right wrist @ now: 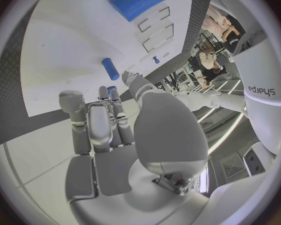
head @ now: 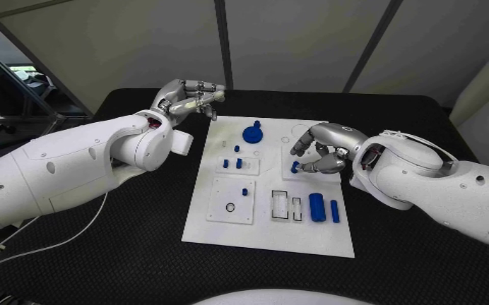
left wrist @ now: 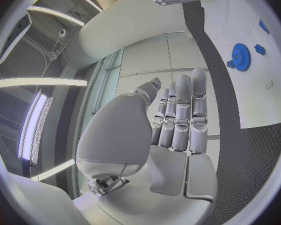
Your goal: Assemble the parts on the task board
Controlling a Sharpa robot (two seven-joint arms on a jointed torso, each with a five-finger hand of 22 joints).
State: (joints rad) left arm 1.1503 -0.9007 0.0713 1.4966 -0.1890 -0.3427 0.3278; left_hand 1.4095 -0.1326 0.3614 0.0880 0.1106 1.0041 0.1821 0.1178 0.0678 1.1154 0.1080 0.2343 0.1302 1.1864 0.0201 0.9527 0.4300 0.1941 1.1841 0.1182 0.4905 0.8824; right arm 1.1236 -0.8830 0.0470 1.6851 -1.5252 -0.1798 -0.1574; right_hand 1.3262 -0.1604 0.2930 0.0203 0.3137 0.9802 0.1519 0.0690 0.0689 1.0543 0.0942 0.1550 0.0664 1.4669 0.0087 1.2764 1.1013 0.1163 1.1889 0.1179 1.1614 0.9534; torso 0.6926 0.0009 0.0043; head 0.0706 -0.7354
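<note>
The white task board lies in the middle of the black table. My right hand hovers low over the board's right side with its fingers curled in. It holds nothing between thumb and fingertips. A short blue peg lies on the board just past those fingertips, also seen in the right wrist view. My left hand is raised off the board's far left corner and holds nothing, its fingers side by side. A blue gear sits at the far end.
Small blue pegs stand in a block left of centre, and one peg stands in a square plate. A blue cylinder and a blue bar lie near the board's right edge, beside two rectangular slots.
</note>
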